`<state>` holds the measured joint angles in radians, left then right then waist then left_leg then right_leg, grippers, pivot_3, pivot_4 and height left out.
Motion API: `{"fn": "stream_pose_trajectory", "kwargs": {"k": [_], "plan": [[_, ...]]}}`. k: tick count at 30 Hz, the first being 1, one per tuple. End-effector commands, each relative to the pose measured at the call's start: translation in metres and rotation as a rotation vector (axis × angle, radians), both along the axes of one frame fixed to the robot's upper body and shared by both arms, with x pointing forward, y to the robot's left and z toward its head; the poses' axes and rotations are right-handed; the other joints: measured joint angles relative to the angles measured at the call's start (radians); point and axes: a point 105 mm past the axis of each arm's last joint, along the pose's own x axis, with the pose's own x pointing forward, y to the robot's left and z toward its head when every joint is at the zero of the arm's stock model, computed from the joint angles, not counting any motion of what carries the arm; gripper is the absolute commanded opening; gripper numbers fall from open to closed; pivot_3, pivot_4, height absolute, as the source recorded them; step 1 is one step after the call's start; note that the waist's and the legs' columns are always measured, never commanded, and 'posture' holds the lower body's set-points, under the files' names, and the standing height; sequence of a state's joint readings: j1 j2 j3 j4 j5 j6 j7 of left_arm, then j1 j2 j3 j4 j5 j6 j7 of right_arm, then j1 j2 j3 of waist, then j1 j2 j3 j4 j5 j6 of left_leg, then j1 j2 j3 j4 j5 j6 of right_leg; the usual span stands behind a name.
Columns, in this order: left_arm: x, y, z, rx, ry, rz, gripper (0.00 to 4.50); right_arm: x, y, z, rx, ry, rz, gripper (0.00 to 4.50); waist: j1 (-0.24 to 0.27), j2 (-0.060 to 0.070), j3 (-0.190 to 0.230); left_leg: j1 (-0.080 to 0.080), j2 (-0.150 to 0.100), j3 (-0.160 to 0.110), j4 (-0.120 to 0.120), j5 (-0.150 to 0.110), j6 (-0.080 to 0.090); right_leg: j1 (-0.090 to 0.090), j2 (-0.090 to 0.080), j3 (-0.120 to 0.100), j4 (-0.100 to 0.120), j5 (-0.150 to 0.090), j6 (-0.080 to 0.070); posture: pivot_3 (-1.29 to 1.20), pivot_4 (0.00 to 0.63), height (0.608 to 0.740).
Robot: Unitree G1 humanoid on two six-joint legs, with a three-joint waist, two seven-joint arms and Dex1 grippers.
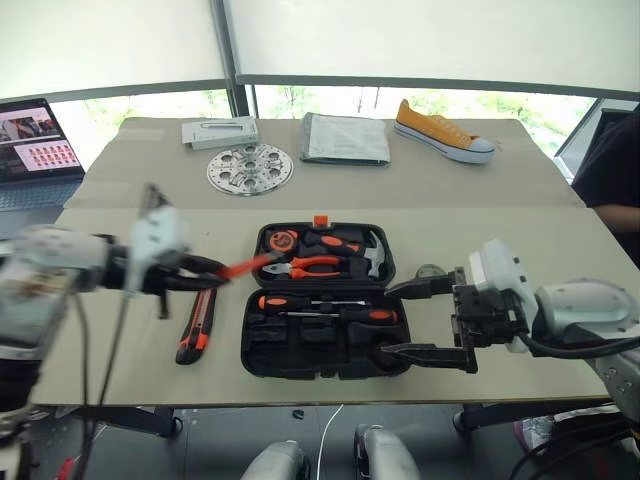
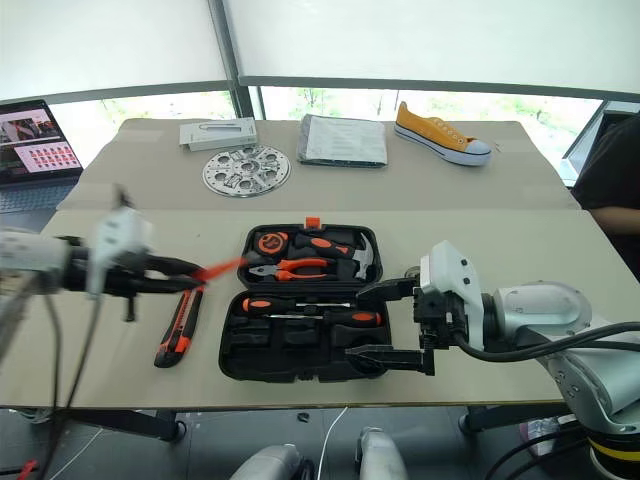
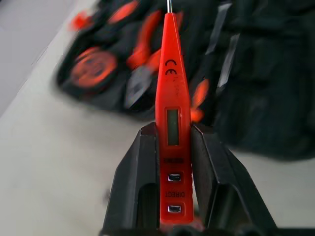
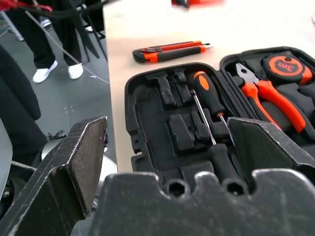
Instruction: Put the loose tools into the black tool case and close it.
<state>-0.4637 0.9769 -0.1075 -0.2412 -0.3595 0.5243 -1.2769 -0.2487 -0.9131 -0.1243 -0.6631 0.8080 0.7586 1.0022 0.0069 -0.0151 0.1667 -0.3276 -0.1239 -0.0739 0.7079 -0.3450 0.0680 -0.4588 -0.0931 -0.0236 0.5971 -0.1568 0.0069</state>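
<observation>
Orange slim tester [image 3: 172, 113] between ridged black left gripper [image 3: 172, 162] fingers.

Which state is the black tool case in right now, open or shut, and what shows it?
Open. The black tool case lies spread flat on the table, both halves facing up, with pliers and two screwdrivers visible in their moulded slots.
</observation>
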Motion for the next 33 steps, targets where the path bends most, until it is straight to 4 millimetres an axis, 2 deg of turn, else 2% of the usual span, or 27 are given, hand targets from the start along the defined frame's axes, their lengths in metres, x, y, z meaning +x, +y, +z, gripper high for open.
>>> {"fn": "stream_pose_trajectory", "kwargs": {"k": [1,4,7,16,28,30,31,33], "plan": [[0.004,-0.019,-0.011,0.051,0.029,-0.03,0.44,-0.006,0.003,0.007,0.012,-0.057,0.007,4.5,-0.007,-0.001,0.0,-0.001,0.001,0.0,0.0,0.0,0.0,-0.001,0.001,0.0,-0.001,0.0,-0.001,0.0,0.15,0.737],[0.004,-0.029,-0.026,0.098,0.057,-0.056,0.44,-0.007,0.002,0.005,0.013,-0.059,-0.015,4.5,-0.005,0.0,0.0,-0.003,0.002,-0.001,0.002,0.0,0.0,-0.002,0.002,0.0,0.0,0.001,-0.002,0.0,0.15,0.737],[0.002,-0.031,-0.033,0.128,0.087,-0.069,0.44,-0.007,0.0,0.006,0.017,-0.064,-0.034,4.5,-0.004,0.0,0.0,-0.003,0.002,-0.001,0.004,0.0,0.0,-0.001,0.001,0.001,0.0,0.001,-0.002,0.0,0.15,0.737],[0.007,-0.038,-0.039,0.135,0.094,-0.079,0.44,-0.006,0.0,0.004,0.034,-0.064,-0.066,4.5,0.005,-0.001,0.0,-0.003,0.002,-0.001,0.004,0.0,0.0,-0.001,0.001,0.0,0.0,0.001,-0.001,0.0,0.15,0.737],[0.004,-0.051,-0.049,0.19,0.099,-0.204,0.44,-0.002,0.0,0.006,0.068,-0.067,-0.102,4.5,0.006,0.0,0.0,-0.004,0.001,-0.001,0.005,0.001,0.0,-0.001,0.001,0.0,0.0,0.001,-0.001,0.0,0.15,0.737],[0.007,-0.052,-0.048,0.184,0.095,-0.196,1.45,-0.001,0.001,0.005,0.073,-0.064,-0.108,4.5,0.006,0.0,0.0,-0.004,0.001,-0.001,0.005,0.001,0.0,-0.001,0.001,0.0,0.0,0.001,-0.001,0.0,0.15,0.737],[0.007,-0.053,-0.045,0.176,0.099,-0.196,1.61,-0.001,0.001,0.005,0.074,-0.062,-0.109,4.5,0.006,-0.001,0.0,-0.004,0.001,-0.001,0.005,0.001,0.0,-0.001,0.001,0.0,0.0,0.001,-0.001,0.0,0.15,0.737],[0.003,-0.051,-0.037,0.159,0.115,-0.204,2.4,-0.002,0.001,0.004,0.076,-0.056,-0.107,4.5,0.006,-0.001,0.0,-0.004,0.001,-0.001,0.006,0.001,0.0,-0.001,0.001,0.0,0.0,0.001,-0.001,0.0,0.15,0.737]]}}
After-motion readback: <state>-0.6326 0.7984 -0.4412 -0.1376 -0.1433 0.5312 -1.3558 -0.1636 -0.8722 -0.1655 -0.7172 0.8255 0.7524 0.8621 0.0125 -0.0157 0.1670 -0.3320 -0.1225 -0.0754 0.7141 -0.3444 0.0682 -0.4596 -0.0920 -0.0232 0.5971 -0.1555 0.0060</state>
